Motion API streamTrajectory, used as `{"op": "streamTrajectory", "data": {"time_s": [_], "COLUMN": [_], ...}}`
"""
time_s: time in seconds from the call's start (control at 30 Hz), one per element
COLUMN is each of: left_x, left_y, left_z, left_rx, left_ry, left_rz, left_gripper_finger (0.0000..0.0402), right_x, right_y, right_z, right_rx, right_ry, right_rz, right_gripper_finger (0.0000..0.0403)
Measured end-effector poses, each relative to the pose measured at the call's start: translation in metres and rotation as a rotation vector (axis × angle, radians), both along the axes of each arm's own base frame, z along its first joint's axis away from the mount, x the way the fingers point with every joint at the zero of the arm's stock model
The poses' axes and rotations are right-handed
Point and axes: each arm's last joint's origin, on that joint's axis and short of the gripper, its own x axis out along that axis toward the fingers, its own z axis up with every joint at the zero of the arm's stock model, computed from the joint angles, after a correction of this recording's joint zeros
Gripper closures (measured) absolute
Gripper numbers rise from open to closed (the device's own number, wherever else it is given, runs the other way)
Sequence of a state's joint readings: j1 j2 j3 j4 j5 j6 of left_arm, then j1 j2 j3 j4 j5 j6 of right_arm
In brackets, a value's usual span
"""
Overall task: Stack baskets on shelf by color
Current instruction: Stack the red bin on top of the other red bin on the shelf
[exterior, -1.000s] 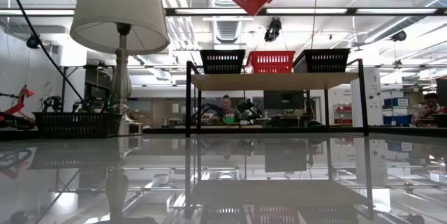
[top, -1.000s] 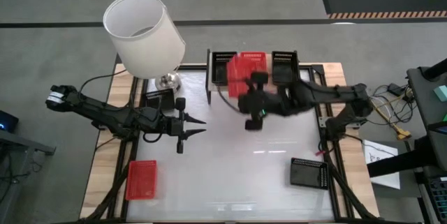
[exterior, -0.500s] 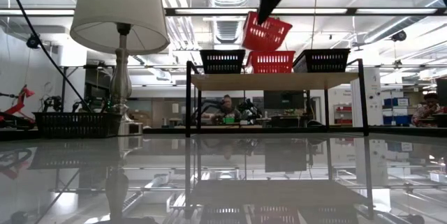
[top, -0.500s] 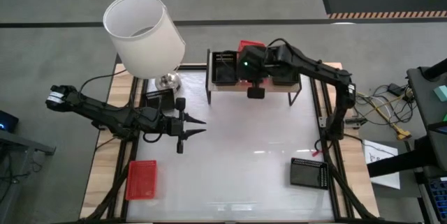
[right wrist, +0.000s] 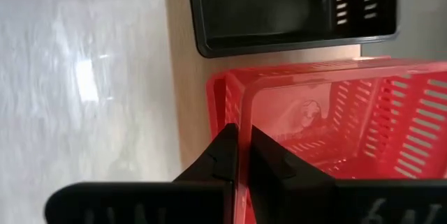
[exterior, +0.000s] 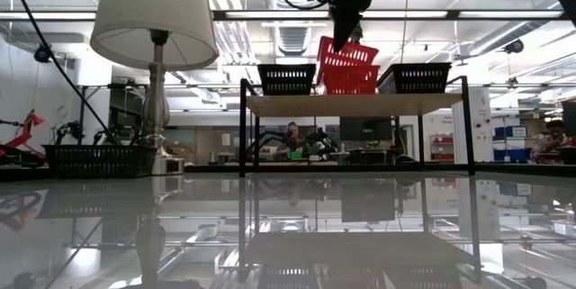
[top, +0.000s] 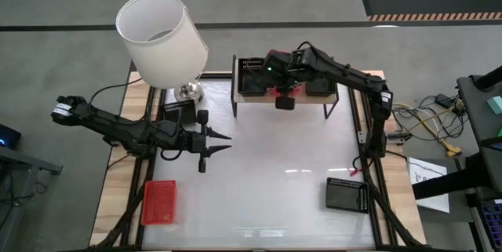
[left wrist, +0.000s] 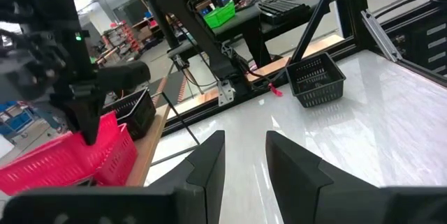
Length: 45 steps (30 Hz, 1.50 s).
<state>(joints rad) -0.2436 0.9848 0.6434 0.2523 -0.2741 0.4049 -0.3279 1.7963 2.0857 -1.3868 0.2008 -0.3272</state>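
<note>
My right gripper [top: 280, 87] reaches over the shelf [top: 337, 96], a light-wood board on black legs, and is shut on a red basket [exterior: 347, 55]. That basket sits tilted in a second red basket [exterior: 349, 82] standing on the middle of the shelf. A black basket [top: 251, 75] stands at the shelf's left end and another [top: 320, 78] at its right end. My left gripper [top: 218, 143] hovers open over the table's left half and touches nothing. My right gripper pinches the upper red basket by the rim of one wall [right wrist: 244, 123], one finger inside the basket and one outside. The fingers [exterior: 341, 35] come from above, pointing down. The basket is tilted, its held side higher and its lower part inside the red basket below.
A white lamp [top: 161, 36] stands at the far left corner with a black basket [top: 179, 111] beside its base. Another red basket [top: 158, 202] lies near the left front edge, and a black basket [top: 347, 195] near the right front. The table's middle [top: 274, 166] is bare.
My right gripper has carried the red basket from above the table's middle toward the far edge and down over the shelf. The basket, high in the air a second ago, now sits tilted in the red basket on the shelf.
</note>
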Motion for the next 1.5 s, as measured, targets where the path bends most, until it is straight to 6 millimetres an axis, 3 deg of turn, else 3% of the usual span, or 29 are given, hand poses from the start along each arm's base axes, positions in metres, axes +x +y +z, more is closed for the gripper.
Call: {"op": "streamTrajectory", "data": {"time_s": [0.3,0.73,1.13,1.33,1.5], "left_x": [0.000,0.000,0.000,0.000,0.000], "left_y": [0.000,0.000,0.000,0.000,0.000], "left_z": [0.000,-0.001,-0.002,-0.003,-0.003], "left_rx": [0.000,0.000,0.001,-0.002,-0.004], "left_ry": [0.000,0.001,0.005,0.009,0.009], "left_rz": [0.000,0.000,0.000,0.000,0.000], "left_gripper_finger": [0.0313,0.0313,0.0313,0.0313,0.0313], "right_x": [0.009,0.008,0.002,-0.017,-0.030], "right_y": [-0.003,-0.003,0.000,0.017,0.056], "right_z": [-0.013,-0.012,-0.005,0.017,0.029], "right_rx": [0.022,0.040,0.054,0.152,0.171], "right_ry": [0.026,-0.001,0.018,0.003,-0.053], "right_rz": [-0.037,-0.109,-0.133,-0.242,-0.163], "right_gripper_finger": [0.0390,0.0386,0.0287,0.0269,0.0286]}}
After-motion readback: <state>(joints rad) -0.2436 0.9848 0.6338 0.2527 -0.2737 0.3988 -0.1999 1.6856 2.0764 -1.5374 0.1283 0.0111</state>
